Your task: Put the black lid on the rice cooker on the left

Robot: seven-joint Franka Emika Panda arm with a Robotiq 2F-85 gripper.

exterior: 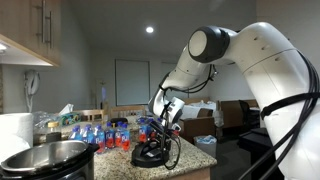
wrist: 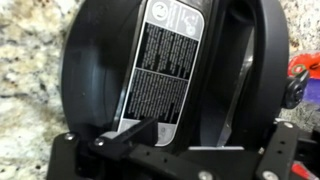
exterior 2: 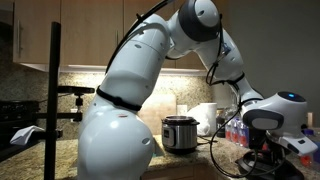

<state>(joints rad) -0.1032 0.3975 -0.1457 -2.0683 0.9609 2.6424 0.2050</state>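
Gripper [exterior: 160, 132] hangs right over the black lid [exterior: 150, 154] lying on the granite counter [exterior: 200, 148]; jaws spread wide apart; rice cooker [exterior: 45, 160] sits well off, open-topped.

Black lid [exterior: 148, 156] on counter [exterior: 195, 150]; rice cooker [exterior: 45, 160] lidless

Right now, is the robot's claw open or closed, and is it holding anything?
Gripper: open, fingers spread apart just over the black lid, holding nothing.
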